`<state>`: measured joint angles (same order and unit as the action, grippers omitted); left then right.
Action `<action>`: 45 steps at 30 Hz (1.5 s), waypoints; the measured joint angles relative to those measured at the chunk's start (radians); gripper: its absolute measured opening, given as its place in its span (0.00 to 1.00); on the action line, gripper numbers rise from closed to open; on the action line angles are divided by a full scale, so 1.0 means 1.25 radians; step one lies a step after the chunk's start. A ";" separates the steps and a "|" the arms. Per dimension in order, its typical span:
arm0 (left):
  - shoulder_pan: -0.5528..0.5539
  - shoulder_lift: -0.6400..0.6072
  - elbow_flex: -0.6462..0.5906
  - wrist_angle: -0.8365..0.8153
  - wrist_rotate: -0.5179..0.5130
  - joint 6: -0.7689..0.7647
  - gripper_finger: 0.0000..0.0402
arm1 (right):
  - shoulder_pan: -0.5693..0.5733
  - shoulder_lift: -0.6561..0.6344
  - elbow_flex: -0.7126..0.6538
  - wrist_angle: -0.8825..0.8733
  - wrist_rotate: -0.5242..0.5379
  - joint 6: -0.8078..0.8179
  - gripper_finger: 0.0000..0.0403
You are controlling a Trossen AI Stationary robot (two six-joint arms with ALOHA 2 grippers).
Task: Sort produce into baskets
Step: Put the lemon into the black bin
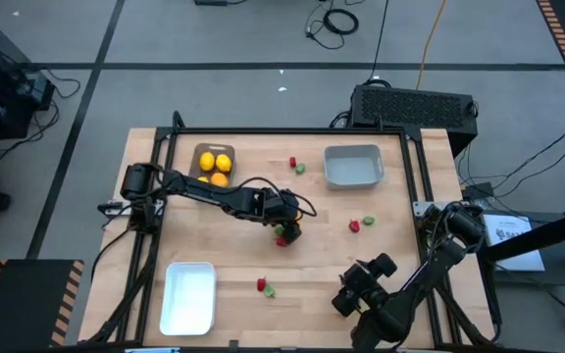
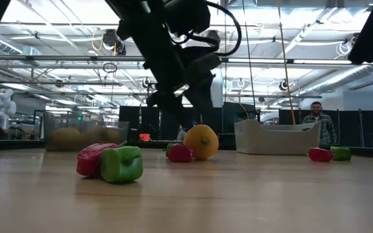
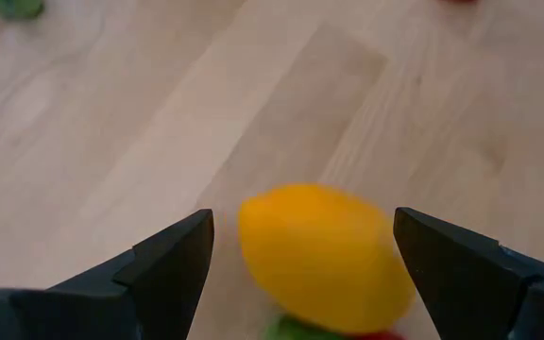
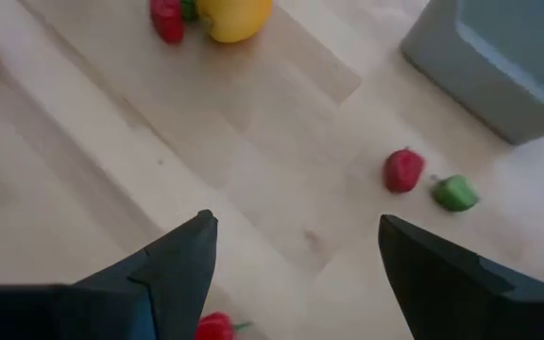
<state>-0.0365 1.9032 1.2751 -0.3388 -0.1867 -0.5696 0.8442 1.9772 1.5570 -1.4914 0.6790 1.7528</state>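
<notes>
No writing is legible. Three trays: brown-grey (image 1: 199, 157) at eleven o'clock holding four fruits, grey-blue (image 1: 352, 166), white (image 1: 188, 295). Left gripper (image 3: 300, 255) spread wide around a yellow lemon-shaped fruit (image 3: 324, 255), not gripping; right gripper (image 4: 296, 255) part open, empty.

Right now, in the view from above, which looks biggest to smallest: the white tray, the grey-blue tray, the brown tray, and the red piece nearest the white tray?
1. white tray
2. grey-blue tray
3. brown tray, part hidden by its yellow and orange fruit
4. red piece, by far the smallest
</notes>
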 joint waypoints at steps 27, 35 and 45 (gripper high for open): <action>0.134 -0.394 -0.099 -0.199 -0.169 0.300 0.83 | -0.385 -0.074 0.001 0.218 -0.023 -0.379 0.70; 0.139 -0.581 -0.288 -0.030 -0.187 0.303 0.83 | -0.523 -0.074 0.001 0.438 -0.081 -0.436 0.70; 0.140 -0.596 -0.386 0.011 -0.185 0.309 0.83 | -0.555 -0.015 0.001 0.537 -0.097 -0.449 0.70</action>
<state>0.1390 1.1587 0.7925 -0.3256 -0.4183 -0.1829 0.1505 1.9582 1.5586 -0.8202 0.5579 1.1912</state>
